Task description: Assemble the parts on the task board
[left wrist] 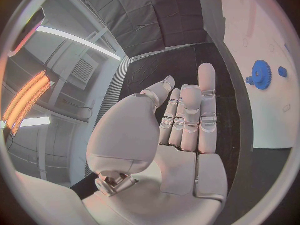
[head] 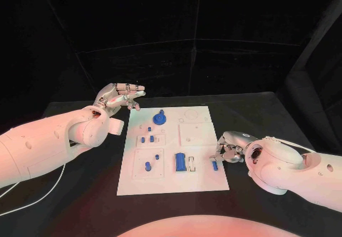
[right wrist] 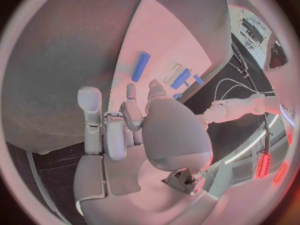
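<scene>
The white task board [head: 203,143] lies in the middle of the black table. On it are a blue gear [head: 160,118] at the far end, several small blue pieces [head: 146,139] at mid-left, a blue block [head: 181,162] and a blue peg [head: 214,165] near the right edge. My right hand [head: 229,148] hovers at the board's right edge, just beside the peg [right wrist: 140,66], fingers [right wrist: 92,116] closed and empty. Off the board's far left corner my left hand [head: 121,96] is raised, its fingers [left wrist: 206,100] stretched out and holding nothing. The gear [left wrist: 261,75] lies to the right of them and nearer.
Black table surface [head: 271,118] surrounds the board on all sides, with dark curtains behind. A thin white cable [head: 43,195] trails over the table at the near left. In the right wrist view the block [right wrist: 181,78] and my left arm [right wrist: 237,107] lie beyond the peg.
</scene>
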